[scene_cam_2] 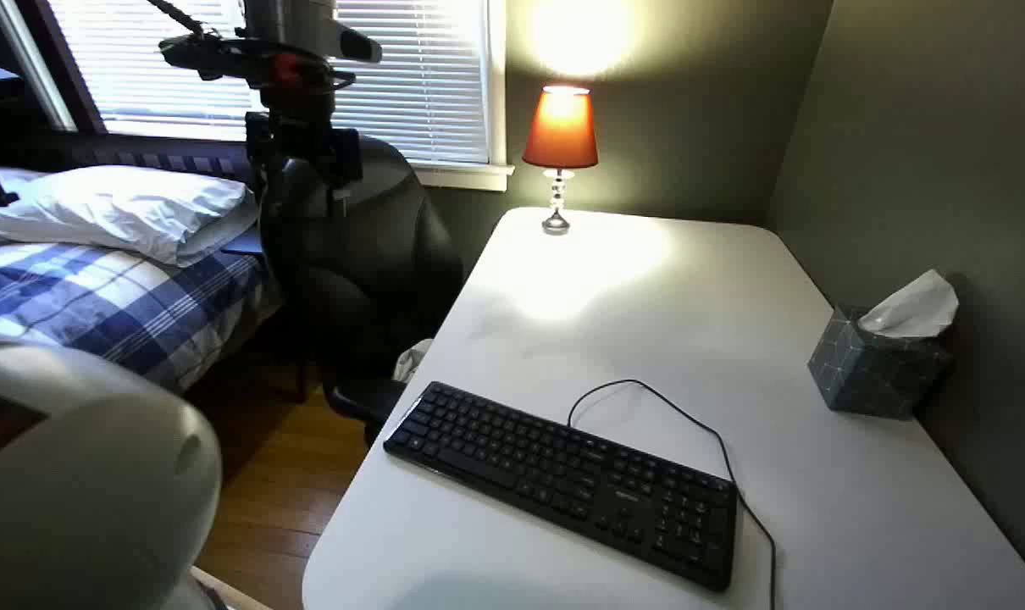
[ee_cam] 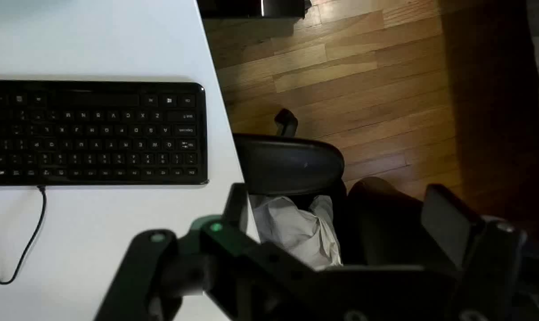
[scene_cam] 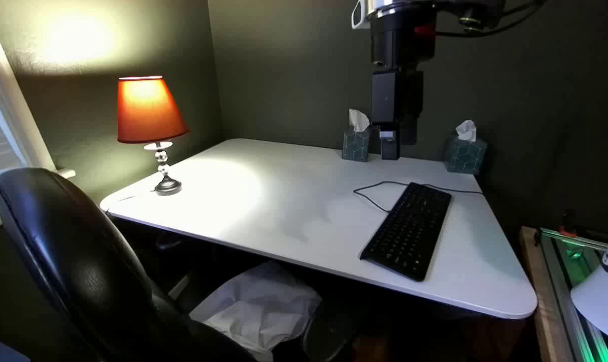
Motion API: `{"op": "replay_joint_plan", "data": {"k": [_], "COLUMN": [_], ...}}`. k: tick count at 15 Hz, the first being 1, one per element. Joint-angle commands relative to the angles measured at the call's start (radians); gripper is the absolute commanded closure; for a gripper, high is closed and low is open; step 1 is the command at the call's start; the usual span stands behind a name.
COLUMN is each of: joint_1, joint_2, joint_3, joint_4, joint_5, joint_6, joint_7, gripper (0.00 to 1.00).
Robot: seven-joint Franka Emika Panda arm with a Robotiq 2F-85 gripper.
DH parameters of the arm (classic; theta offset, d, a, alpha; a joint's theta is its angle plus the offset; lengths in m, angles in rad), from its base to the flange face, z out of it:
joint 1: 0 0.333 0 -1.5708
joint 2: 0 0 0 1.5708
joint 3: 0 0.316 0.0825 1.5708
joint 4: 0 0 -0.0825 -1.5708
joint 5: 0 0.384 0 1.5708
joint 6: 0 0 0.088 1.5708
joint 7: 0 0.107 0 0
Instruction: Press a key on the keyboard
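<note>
The black keyboard (scene_cam: 409, 229) lies flat on the white desk (scene_cam: 289, 201), near one end. It also shows in an exterior view (scene_cam_2: 563, 483) and at the left of the wrist view (ee_cam: 91, 133). Its thin cable (scene_cam_2: 690, 417) curves over the desk. My gripper (scene_cam: 398, 143) hangs high above desk level, pointing down, and is apart from the keyboard. In the wrist view my gripper (ee_cam: 340, 211) is open and empty, its two fingers wide apart. Between them show the chair and a pale cloth past the desk's edge. The gripper looks dark in an exterior view (scene_cam_2: 305, 191).
A lit red lamp (scene_cam: 148, 113) stands at the desk's far end. Two tissue boxes (scene_cam: 356, 146) (scene_cam: 466, 155) stand along the wall. A black chair (scene_cam_2: 360, 246) stands at the desk's edge, with a pale cloth (ee_cam: 291, 227) on it. A bed (scene_cam_2: 114, 296) lies beyond.
</note>
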Motion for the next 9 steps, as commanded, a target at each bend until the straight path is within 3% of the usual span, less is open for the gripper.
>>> {"op": "replay_joint_plan", "data": {"k": [1, 4, 9], "joint_1": [0.004, 0.004, -0.047], "joint_2": [0.000, 0.000, 0.102], "joint_3": [-0.004, -0.004, -0.034], "joint_4": [0.001, 0.001, 0.021], "joint_5": [-0.002, -0.002, -0.085], "joint_6": [-0.001, -0.001, 0.010], "joint_7": [0.001, 0.001, 0.012], "gripper": [0.00, 0.00, 0.00]}}
